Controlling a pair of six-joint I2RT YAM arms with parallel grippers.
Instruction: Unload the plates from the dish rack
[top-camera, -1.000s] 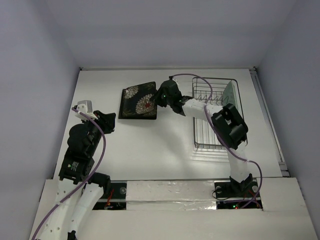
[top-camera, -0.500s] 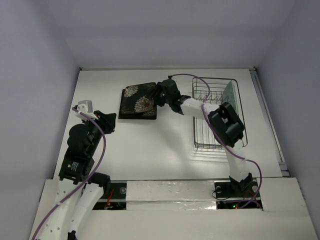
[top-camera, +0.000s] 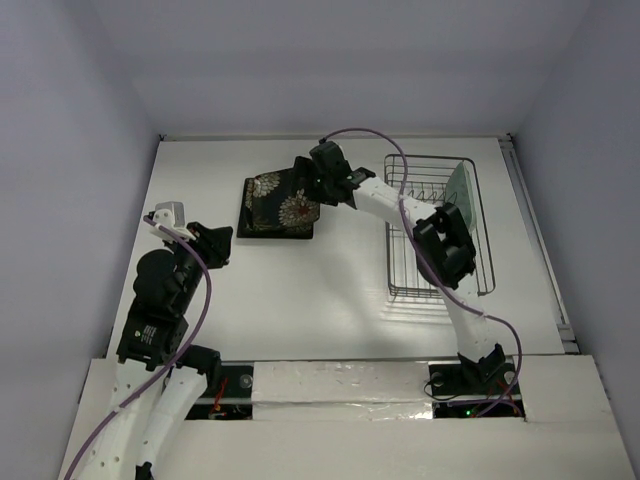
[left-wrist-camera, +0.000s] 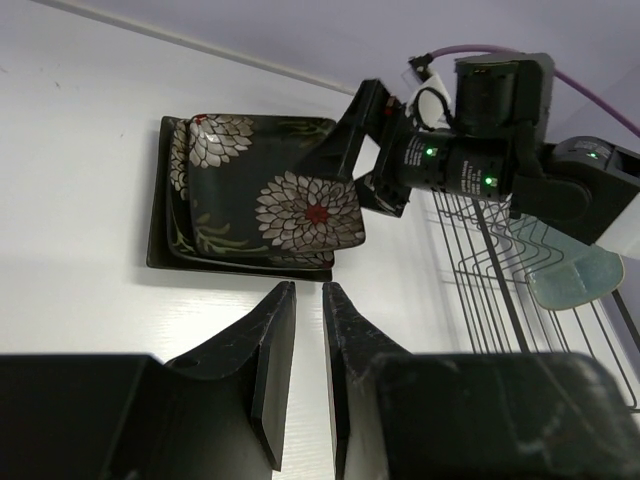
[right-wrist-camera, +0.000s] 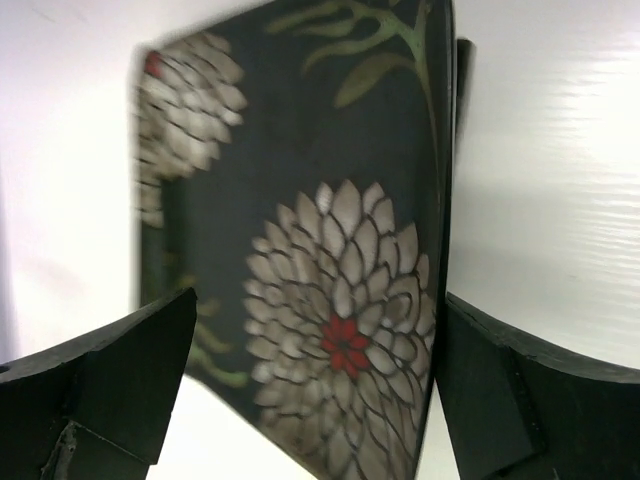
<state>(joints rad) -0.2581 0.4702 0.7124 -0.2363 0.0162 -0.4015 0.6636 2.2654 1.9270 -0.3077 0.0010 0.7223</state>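
Two black flowered plates (top-camera: 278, 205) lie stacked on a larger dark square plate (left-wrist-camera: 157, 225) at the table's middle back. The top flowered plate (left-wrist-camera: 300, 205) sits a little askew. My right gripper (top-camera: 306, 181) hovers over its right edge, open, with the flowered plate (right-wrist-camera: 330, 300) showing between the wide jaws and touching one of them. A pale mint plate (top-camera: 458, 183) stands upright at the far end of the wire dish rack (top-camera: 440, 262). My left gripper (left-wrist-camera: 308, 292) rests low at the left, shut to a thin slit and holding nothing.
The dish rack (left-wrist-camera: 480, 265) lies along the right side, with the mint plate (left-wrist-camera: 575, 280) inside it. A purple cable loops above the right arm. White walls close in the table at the back and on both sides.
My right gripper opened and let go of the flowered plate, which now lies on the stack. The gripper slid left over it. The left arm has not moved.
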